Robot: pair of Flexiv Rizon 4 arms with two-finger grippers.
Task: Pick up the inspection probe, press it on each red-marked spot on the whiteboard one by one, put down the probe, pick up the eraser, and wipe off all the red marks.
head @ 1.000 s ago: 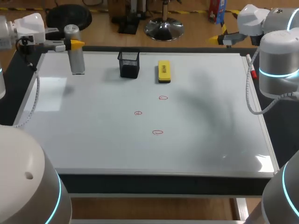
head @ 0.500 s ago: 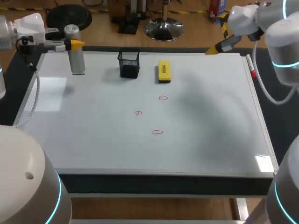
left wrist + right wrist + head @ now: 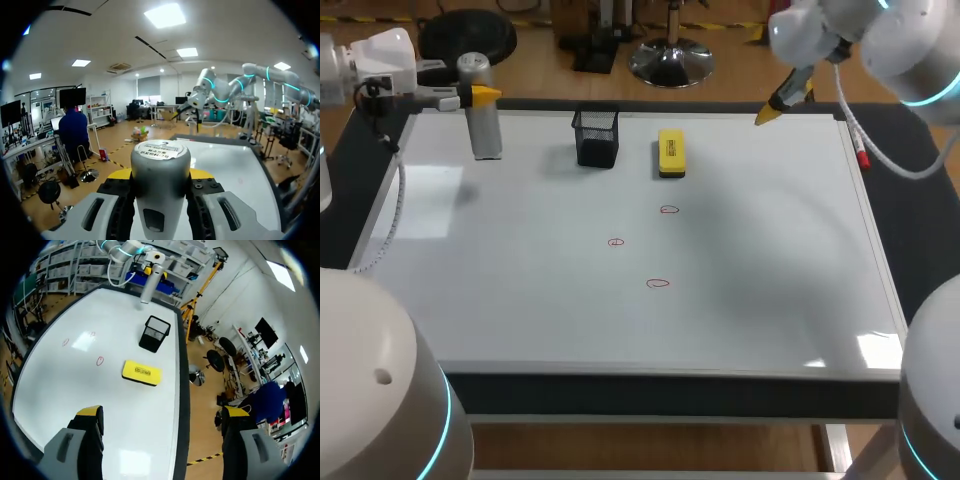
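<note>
Overhead, upper left, the left gripper [image 3: 478, 95] clasps the inspection probe [image 3: 485, 135]; 3 red marks [image 3: 658, 283] mid-frame look unpressed, unwiped — eraser [image 3: 670, 153] untouched. Left wrist: fingers clamp it. Right wrist: the right gripper [image 3: 162, 415] gapes empty over the whiteboard [image 3: 75, 385].

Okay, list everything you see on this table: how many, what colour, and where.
White rectangular whiteboard: one, white, covering the tabletop.
Red hand-drawn circle marks: three, red, mid-board.
Black mesh pen holder: one, black, far middle of board.
Yellow block eraser: one, yellow, just right of the holder.
Red-tipped marker pen: one, red and white, on board's right frame.
Grey cylindrical inspection probe: one, grey, upright, far-left corner.
Left hand: one, yellow-tipped, shut on the probe.
Right hand: one, yellow-tipped, open, above far edge, right side.
</note>
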